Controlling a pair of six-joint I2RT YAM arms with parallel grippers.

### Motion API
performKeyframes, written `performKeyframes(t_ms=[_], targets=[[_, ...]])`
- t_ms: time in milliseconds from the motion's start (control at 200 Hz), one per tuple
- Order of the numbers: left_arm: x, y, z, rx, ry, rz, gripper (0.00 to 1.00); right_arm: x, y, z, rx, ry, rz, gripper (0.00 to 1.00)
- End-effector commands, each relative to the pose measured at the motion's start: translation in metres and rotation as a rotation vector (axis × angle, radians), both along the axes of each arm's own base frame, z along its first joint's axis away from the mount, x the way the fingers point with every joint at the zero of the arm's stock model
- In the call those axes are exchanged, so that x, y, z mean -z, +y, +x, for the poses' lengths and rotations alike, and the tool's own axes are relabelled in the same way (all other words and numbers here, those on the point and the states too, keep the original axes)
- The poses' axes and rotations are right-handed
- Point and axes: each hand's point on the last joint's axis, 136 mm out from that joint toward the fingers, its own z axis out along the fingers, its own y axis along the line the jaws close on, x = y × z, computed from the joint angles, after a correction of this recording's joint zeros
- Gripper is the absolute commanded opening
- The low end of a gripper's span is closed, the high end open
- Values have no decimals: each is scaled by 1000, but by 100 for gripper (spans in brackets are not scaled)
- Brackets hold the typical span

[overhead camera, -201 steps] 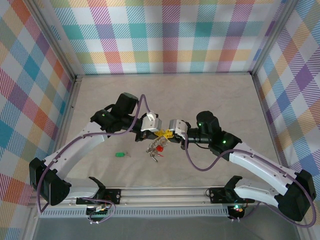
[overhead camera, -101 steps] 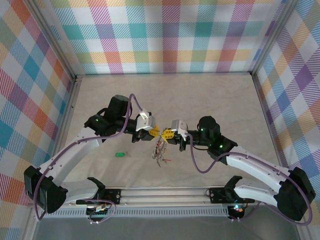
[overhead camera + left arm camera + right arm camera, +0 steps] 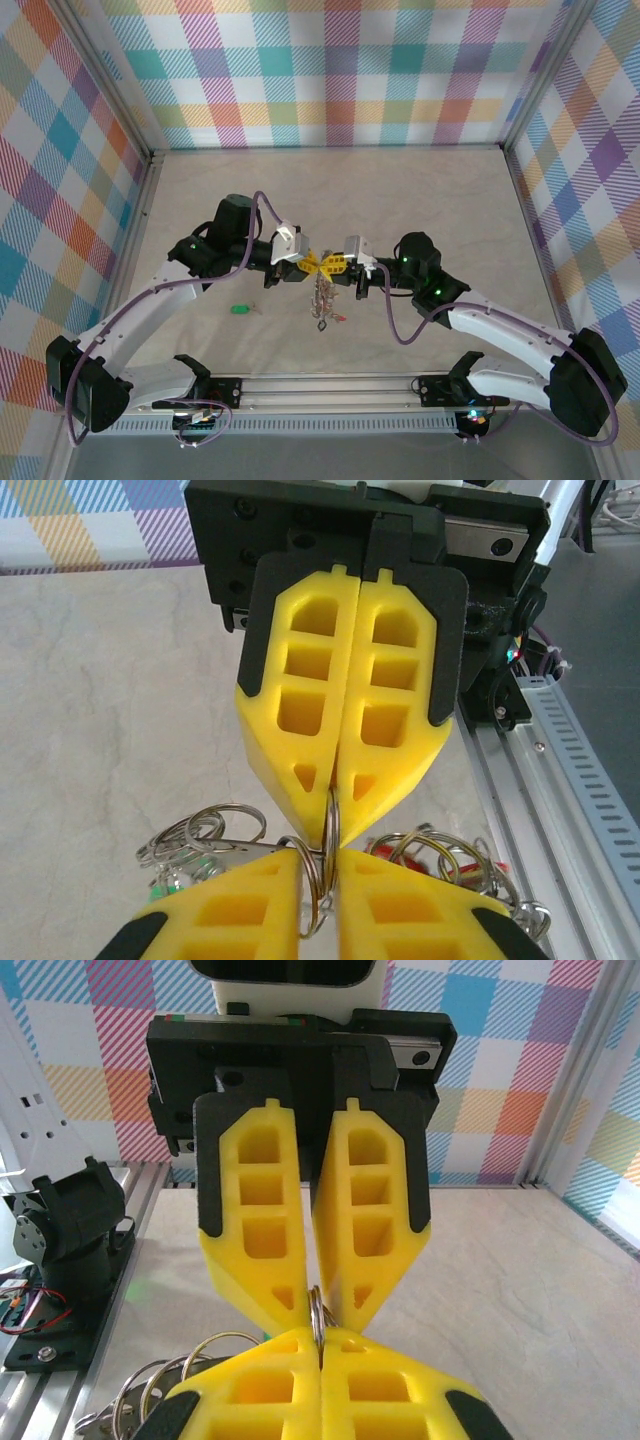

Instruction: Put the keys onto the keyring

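Observation:
The keyring [image 3: 322,296] hangs above the table as a bunch of metal rings and keys between my two grippers, which meet tip to tip. My left gripper [image 3: 313,263] has its yellow fingers [image 3: 250,900] a narrow gap apart, with ring wires [image 3: 331,825] pinched in it. My right gripper [image 3: 334,266] is shut tight on the same ring [image 3: 316,1310], seen edge-on. Keys [image 3: 190,845] with a green tag dangle on one side, and others with red tags [image 3: 440,855] on the other. One green-tagged key [image 3: 240,308] lies loose on the table to the left.
An aluminium rail [image 3: 330,385] with the arm bases runs along the near edge. Plaid walls [image 3: 330,70] close in the beige table [image 3: 420,190] on three sides. The left arm's base motor [image 3: 60,1220] stands behind the grippers in the right wrist view.
The left gripper has hardly moved, and the right gripper has moved slightly left; their tips still meet. The hanging bunch has swung slightly.

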Motion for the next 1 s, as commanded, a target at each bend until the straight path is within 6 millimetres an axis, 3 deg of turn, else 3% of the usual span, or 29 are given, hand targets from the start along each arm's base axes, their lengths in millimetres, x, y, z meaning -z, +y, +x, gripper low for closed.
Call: performKeyframes(t_ms=[0, 120, 320, 480, 800, 995], targets=[[-6, 0, 3, -6, -22, -25, 12, -19, 1, -4, -34, -53, 55, 0], [-8, -1, 5, -6, -25, -26, 0, -12, 0, -4, -31, -57, 21, 0], [-5, 1, 7, -15, -21, 26, 0, 15, -6, -1, -5, -78, -121, 16], [14, 7, 7, -21, -26, 196, 0, 25, -12, 3, 10, -100, -232, 23], [20, -3, 8, 4, -43, 265, 0, 23, -8, 10, 9, -100, -281, 28], [11, -8, 6, 17, -53, 230, 0, 26, -6, 12, 9, -90, -289, 29]])
